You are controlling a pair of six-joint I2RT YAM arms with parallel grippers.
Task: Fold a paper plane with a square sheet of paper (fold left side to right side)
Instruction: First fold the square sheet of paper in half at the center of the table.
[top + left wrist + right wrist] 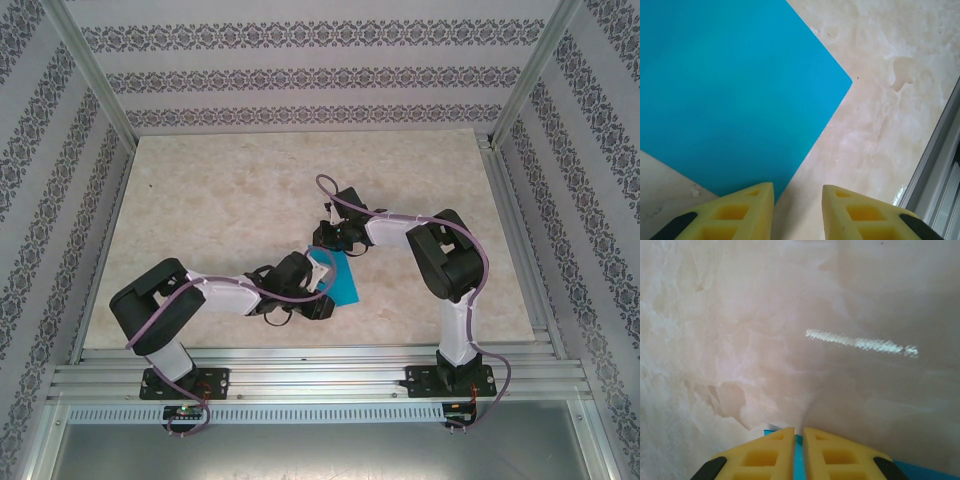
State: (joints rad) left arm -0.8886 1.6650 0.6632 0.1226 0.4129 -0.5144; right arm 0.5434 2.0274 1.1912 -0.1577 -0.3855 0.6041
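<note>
i am clenching my right pincer [799, 434] on an edge of the square sheet of paper [725, 85], which is lying on the counter [880, 110] just ahead of my released left pincer [797, 195].

The square sheet of paper [342, 281] lies on the table [220, 200] between left hand [322, 297] and right hand [324, 247]
</note>
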